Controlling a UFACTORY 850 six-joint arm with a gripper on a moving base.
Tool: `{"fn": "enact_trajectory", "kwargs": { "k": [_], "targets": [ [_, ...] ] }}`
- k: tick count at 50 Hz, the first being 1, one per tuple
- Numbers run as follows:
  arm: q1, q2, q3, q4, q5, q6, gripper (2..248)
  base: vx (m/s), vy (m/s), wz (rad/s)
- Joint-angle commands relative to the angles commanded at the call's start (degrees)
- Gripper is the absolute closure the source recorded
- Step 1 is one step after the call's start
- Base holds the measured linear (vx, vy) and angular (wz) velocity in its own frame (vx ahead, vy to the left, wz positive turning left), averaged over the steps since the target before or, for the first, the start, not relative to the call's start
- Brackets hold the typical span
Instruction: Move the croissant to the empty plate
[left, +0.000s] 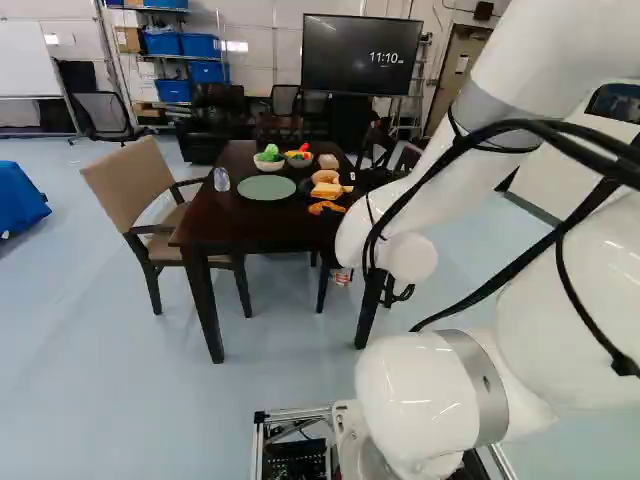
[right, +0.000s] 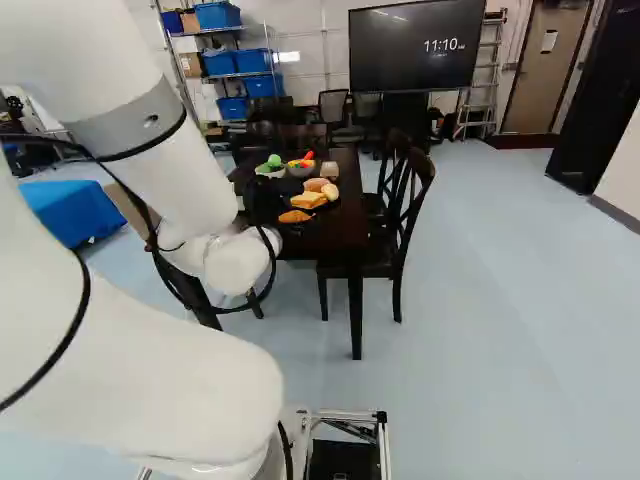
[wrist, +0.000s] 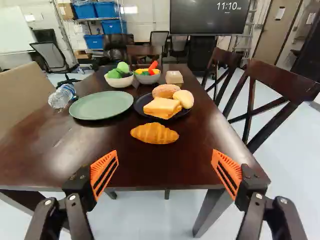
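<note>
From left to right, a beige armchair (left: 130, 184) stands at the side of the dark table (wrist: 195, 162). A clear bottle (wrist: 62, 96) is on the tabletop, just beside the green plate (wrist: 101, 105). Beyond that plate, a white bowl (wrist: 119, 82) holds green items; beside it, a grey bowl (wrist: 148, 79) holds red, yellow and green pieces. The croissant (wrist: 154, 133) lies directly on the tabletop, at the near side of the dark plate (wrist: 184, 111) and outside it. The dark plate bears a sandwich (wrist: 162, 108) and two rolls (wrist: 166, 90); a small box (wrist: 174, 78) sits behind them. The gripper (right: 262, 200) is ahead of the croissant's near side, its fingers well apart with nothing clamped. Dark wooden chairs (wrist: 280, 85) stand along the table's opposite side from the armchair.
</note>
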Motion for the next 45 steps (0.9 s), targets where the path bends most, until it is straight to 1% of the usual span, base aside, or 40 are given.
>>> {"fn": "enact_trajectory", "kwargs": {
  "k": [29, 45],
  "targets": [
    [0.12, -5.25, -8.91, 0.0, -0.26, 0.0, 3, 0.0, 0.0, 0.0],
    [0.83, -8.23, -13.95, 0.0, -2.01, 0.0, 3, 0.0, 0.0, 0.0]
  ]
}}
